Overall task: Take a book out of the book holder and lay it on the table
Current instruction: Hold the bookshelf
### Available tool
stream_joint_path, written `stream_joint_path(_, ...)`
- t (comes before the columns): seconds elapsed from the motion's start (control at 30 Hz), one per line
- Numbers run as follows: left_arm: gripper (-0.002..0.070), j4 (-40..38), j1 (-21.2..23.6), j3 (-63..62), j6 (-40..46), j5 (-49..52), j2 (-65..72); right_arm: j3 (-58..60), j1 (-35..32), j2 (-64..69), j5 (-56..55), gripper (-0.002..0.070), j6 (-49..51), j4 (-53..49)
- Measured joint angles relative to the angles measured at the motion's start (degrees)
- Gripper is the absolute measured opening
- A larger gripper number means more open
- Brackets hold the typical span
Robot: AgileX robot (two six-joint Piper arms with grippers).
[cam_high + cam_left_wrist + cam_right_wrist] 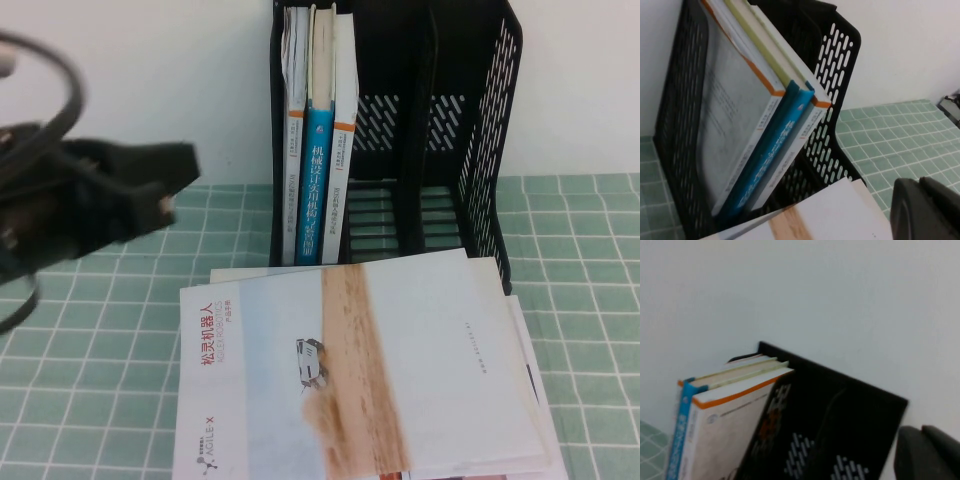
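The black book holder [480, 150] stands at the back of the green grid table [90, 360]. Its left compartment holds three upright books: a white-spined book with an orange band and a white-grey, orange-edged cover [293, 130] [735, 125], a blue-spined book [318, 170], and another white-spined book with an orange band [345, 150] [725, 435]. My left gripper [175, 185] [922, 210] hovers left of the holder, shut and empty, apart from the books. My right gripper [925, 450] is out of the high view; its wrist view shows it shut and empty, raised near the holder's top.
A large pale booklet with a sandy-brown stripe [360, 370] lies flat in front of the holder on other sheets [525, 340]. The holder's middle and right compartments [420, 190] are empty. A white wall stands behind. A black cable [60, 90] loops over the left arm.
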Motion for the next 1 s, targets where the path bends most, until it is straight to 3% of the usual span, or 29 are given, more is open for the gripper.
stream_joint_path(0.23, -0.0003, 0.1, -7.4, -5.9, -0.9, -6.6, 12.8, -2.5, 7.0, 13.0, -7.7, -0.0002, 0.2, -0.8)
stream_joint_path(0.4, -0.0003, 0.3, -12.8, -6.6, -2.5, -14.3, 20.8, -4.4, 15.3, 22.0, -11.0, -0.0002, -6.4, 6.2)
stream_joint_path(0.53, -0.0003, -1.1, -13.9, -6.6, -3.8, -17.9, 25.0, -5.2, 18.9, 28.8, -19.7, -0.0002, -10.8, 11.7)
stream_joint_path(0.77, -0.0003, -3.1, -14.0, -6.6, -4.4, -23.6, 27.4, -5.7, 19.4, 38.4, -31.7, 0.0005, -11.7, 17.3)
stream_joint_path(0.9, -0.0002, -4.0, -14.0, -7.2, -4.5, -29.8, 27.6, -5.7, 19.4, 40.7, -32.2, 0.0092, -12.2, 18.7)
stream_joint_path(1.0, -0.0003, -4.3, -14.0, -9.1, -3.7, -30.6, 28.0, -5.9, 19.4, 42.1, -32.6, 0.0197, -12.4, 18.7)
